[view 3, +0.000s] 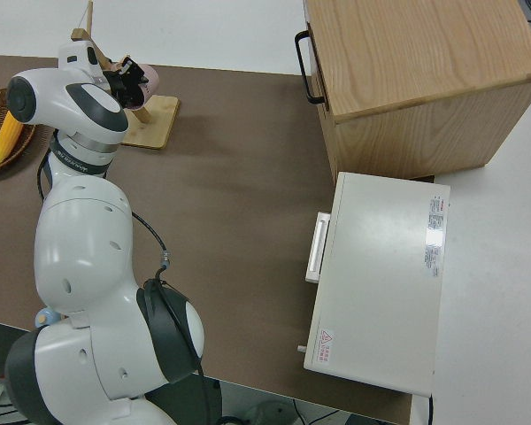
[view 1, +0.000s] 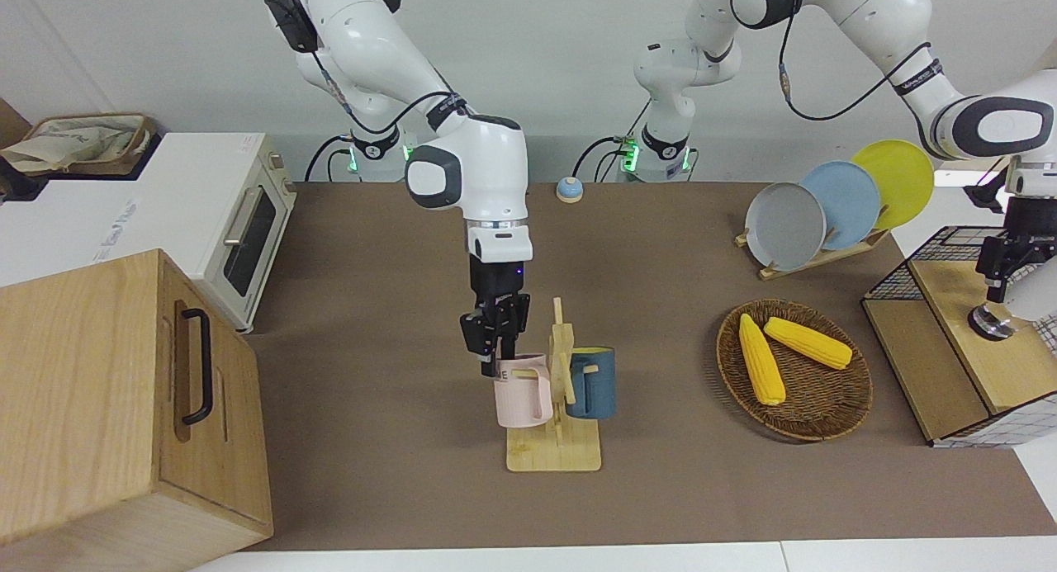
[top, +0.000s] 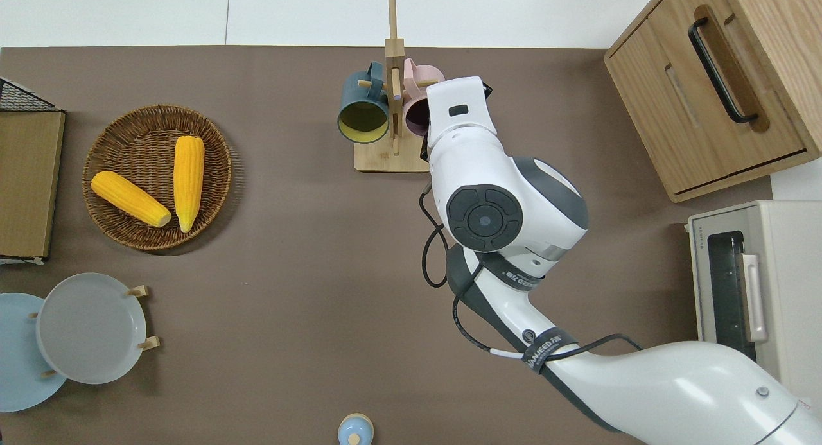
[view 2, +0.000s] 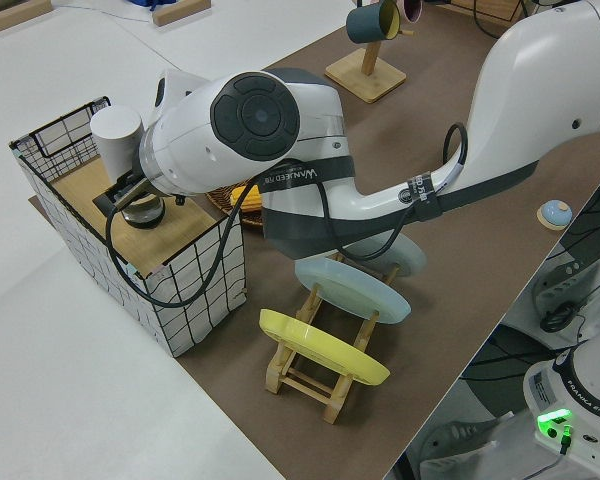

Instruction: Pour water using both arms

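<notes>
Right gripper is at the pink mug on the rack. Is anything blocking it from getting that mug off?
Nothing stands between the right gripper and the pink mug; its fingers are at the mug's rim. The mug hangs by its handle on a peg of the wooden mug rack, with the rack's post and the blue mug close beside it.

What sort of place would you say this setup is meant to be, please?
Probably a lab table dressed as a mock kitchen: a toaster oven at the right arm's end, a mug rack with two mugs mid-table, plates on a rack and a basket of corn, all on a plain brown mat between two robot arms.
</notes>
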Robot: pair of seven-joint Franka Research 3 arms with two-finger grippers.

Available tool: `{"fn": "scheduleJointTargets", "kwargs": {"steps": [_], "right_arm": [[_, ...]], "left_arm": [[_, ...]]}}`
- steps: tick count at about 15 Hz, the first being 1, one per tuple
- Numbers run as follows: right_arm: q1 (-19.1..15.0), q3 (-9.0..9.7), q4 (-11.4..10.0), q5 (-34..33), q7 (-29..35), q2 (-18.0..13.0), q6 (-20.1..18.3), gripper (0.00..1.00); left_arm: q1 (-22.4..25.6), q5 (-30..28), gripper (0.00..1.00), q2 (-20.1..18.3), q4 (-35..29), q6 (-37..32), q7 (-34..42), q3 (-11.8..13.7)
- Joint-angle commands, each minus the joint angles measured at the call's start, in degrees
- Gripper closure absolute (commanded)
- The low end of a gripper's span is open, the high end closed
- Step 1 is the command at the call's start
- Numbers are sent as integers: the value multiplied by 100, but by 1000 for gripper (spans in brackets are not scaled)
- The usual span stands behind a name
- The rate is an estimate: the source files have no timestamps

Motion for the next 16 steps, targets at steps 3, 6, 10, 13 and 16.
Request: {"fn": "scheduleJointTargets", "kwargs": {"steps": [3, 6, 10, 13, 16], "right_arm": [[-27, 28, 247, -130, 103, 185, 131, 626], [-53, 28, 264, -156, 94, 211, 131, 630], [-53, 37, 352, -182, 94, 316, 131, 706], [-18, 37, 405, -191, 94, 361, 123, 795], [-18, 37, 414, -191, 94, 369, 123, 823]], "left_arm": [[31, -161, 5, 43, 7, 118, 158, -28], [32, -161, 21, 43, 7, 118, 167, -28], [40, -161, 111, 34, 7, 118, 158, -28], [40, -170, 214, 34, 7, 118, 158, -28], [40, -161, 278, 34, 7, 118, 158, -28]]}}
